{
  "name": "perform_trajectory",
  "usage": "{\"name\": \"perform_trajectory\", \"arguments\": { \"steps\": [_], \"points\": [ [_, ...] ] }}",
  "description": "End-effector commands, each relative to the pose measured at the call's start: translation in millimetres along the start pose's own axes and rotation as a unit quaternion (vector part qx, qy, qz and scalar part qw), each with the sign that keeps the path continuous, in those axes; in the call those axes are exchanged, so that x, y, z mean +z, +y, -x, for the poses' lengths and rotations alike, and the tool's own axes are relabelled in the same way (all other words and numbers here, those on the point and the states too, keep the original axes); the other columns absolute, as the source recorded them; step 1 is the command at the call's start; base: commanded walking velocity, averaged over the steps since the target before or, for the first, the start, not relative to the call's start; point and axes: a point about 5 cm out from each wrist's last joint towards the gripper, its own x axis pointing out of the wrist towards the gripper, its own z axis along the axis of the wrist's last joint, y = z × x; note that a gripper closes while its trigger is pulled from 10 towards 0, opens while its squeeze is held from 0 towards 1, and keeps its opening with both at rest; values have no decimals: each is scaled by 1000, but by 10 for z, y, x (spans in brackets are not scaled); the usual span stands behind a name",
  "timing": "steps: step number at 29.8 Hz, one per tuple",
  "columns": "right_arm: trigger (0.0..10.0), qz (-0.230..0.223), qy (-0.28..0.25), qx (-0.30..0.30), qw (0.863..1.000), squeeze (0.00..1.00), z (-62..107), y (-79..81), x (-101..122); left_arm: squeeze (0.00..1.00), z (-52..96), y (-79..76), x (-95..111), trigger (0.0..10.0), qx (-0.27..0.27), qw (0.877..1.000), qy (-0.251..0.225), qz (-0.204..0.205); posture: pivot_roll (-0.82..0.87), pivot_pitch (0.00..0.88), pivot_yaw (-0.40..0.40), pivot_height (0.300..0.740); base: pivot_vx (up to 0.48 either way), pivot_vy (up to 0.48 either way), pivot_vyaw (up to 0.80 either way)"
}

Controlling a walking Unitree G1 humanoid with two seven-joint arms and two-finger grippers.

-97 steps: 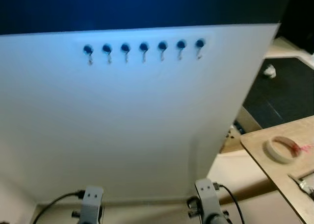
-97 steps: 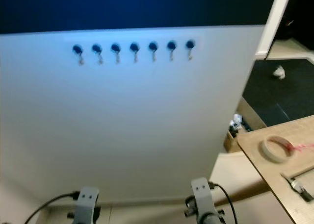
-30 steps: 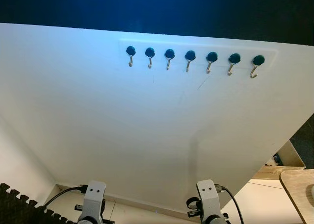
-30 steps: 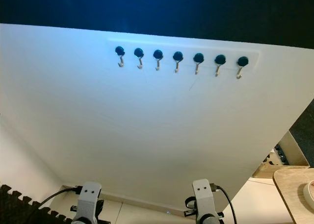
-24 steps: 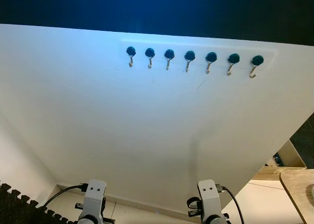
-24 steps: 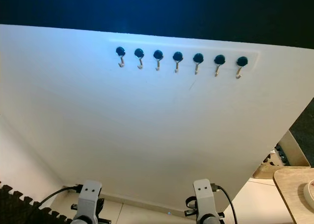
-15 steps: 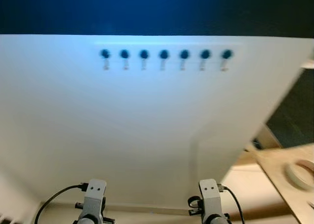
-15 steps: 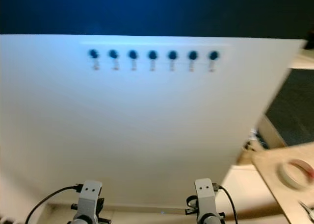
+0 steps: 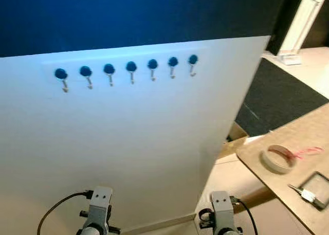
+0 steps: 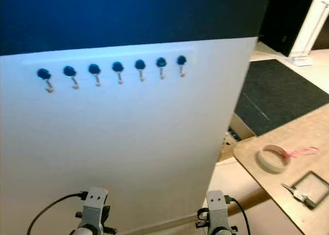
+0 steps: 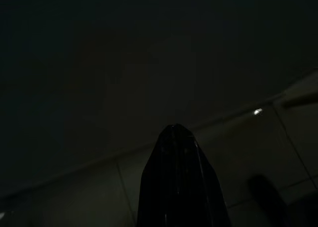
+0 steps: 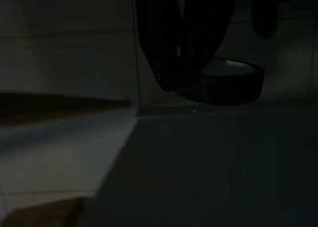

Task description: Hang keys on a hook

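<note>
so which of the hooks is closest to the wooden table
The last hook at the robot's right end of the row. It sits nearest the white panel's edge, beyond which the wooden table stands; the other six run off leftward.

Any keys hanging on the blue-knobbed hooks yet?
No: all seven blue-knobbed hooks on the white panel hang bare.

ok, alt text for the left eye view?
A white wall panel carries a row of seven blue-knobbed hooks, all bare. To the right, a wooden table holds a tape roll and keys on a dark tray. Both arms hang low at the bottom edge.
</note>
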Motion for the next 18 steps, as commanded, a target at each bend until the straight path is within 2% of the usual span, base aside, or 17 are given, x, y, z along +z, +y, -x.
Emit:
{"name": "perform_trajectory", "arguments": {
  "steps": [1,18],
  "points": [
    [10000,2,2,1,1000,0,9,3,-22,27,37,34,-68,10000,7,1000,8,-2,27,6,32,740,0,0,0],
    [10000,9,3,8,1000,0,-10,9,13,27,49,32,-97,10000,11,1000,10,13,25,8,18,740,0,0,0]
  ]
}}
